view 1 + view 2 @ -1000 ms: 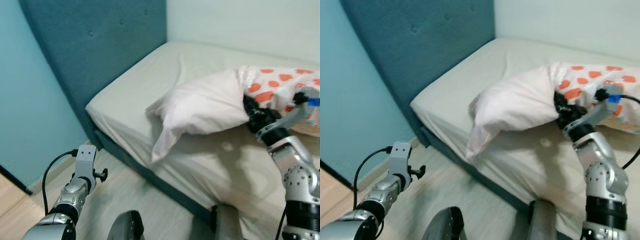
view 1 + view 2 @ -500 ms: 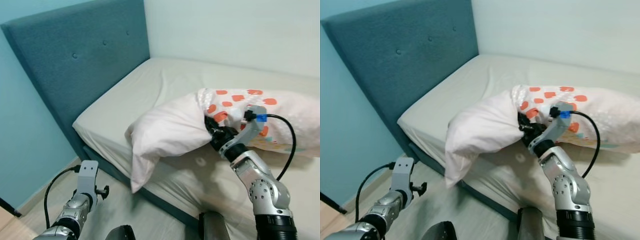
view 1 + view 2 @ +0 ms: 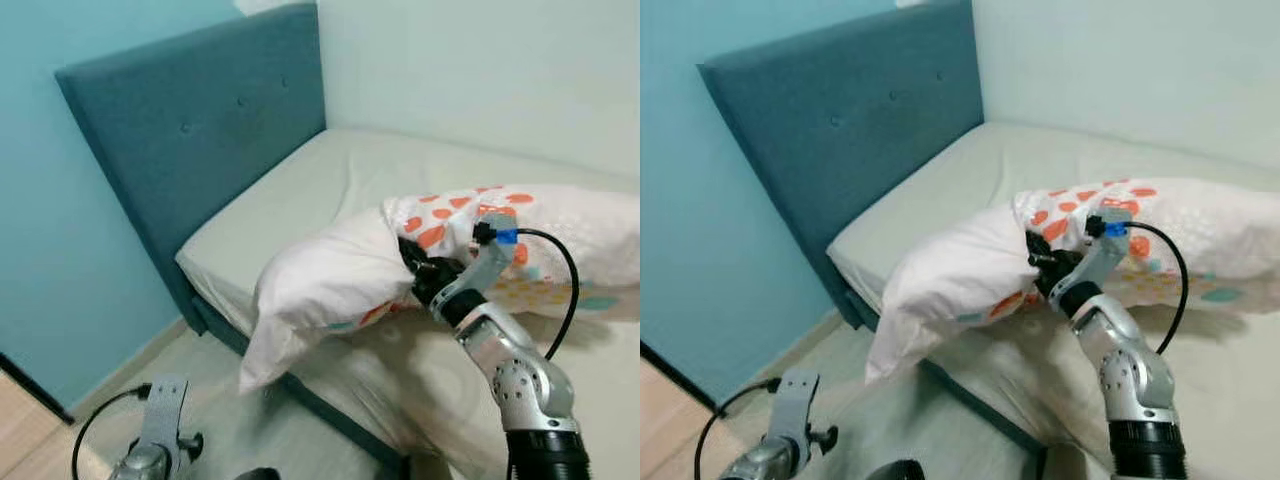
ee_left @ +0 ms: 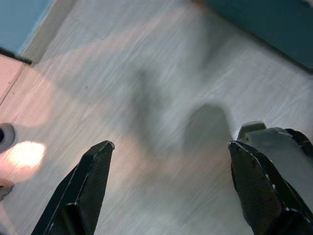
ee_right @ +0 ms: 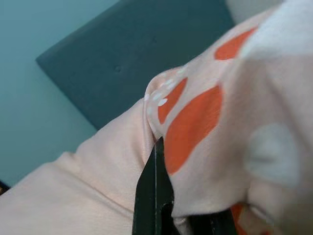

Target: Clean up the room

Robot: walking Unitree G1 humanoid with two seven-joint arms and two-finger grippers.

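- Hanging low at the near left, your left gripper (image 4: 168,181) points down at the pale wood floor (image 4: 161,88); its two black fingers (image 4: 80,193) stand wide apart with nothing between them.
- Beside it you can see the silver left arm (image 3: 150,455) at the bottom edge of the head view, with a black cable looping off its wrist.
- Your right arm (image 3: 515,375) rises from the near right, elbow bent, forearm reaching up and toward the bed's middle, a black cable arcing from its blue plug.
- Your right gripper (image 3: 412,268) is closed on the pillow (image 3: 330,285), its fingers pinching the cloth where the pale pink cover meets the part with orange spots.
- In the wrist view you see one black finger (image 5: 154,196) pressed into that seam.
- The pillow hangs over the near edge of the mattress (image 3: 300,200), one corner drooping toward the floor.
- Farther off, the teal headboard (image 3: 190,140) stands against the blue wall (image 3: 60,250).
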